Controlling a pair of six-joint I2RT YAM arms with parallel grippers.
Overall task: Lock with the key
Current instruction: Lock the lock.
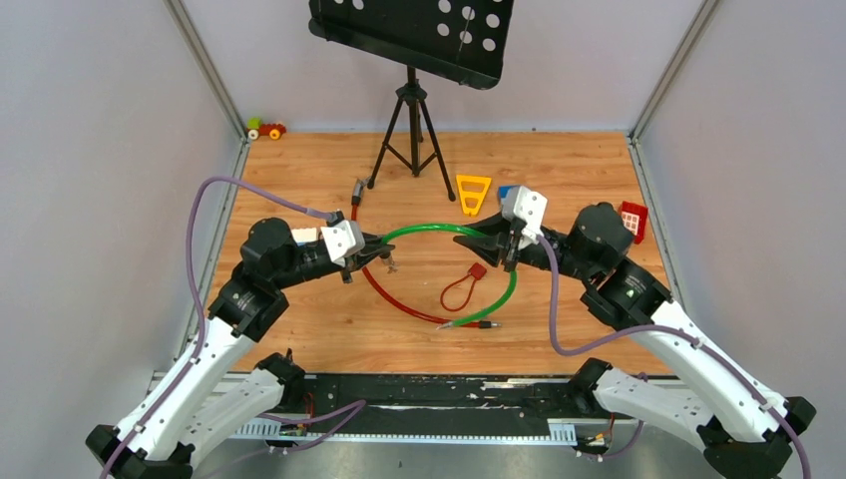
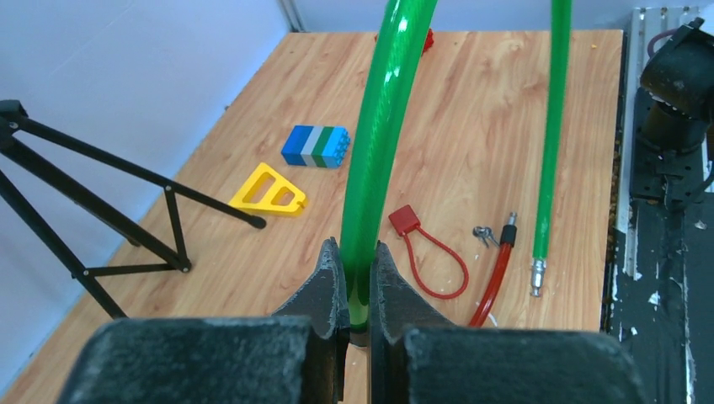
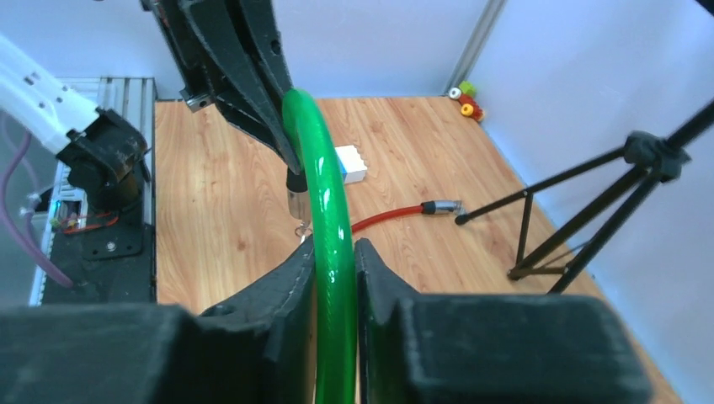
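Tiny key, details too small

The worktop is smooth, pale wood grain with a soft sheen. The green cable is glossy, see-through plastic; the red cable is glossy too, with a dark metal end plug, and the key is silvery metal. The left hand and right hand are matt black, grainy plastic.

Left arm and right arm rise from the tabletop's near edge, elbows bent outward, wrists turned inward (facing each other). Left gripper is clamped on the green cable; right gripper pinches the same cable.
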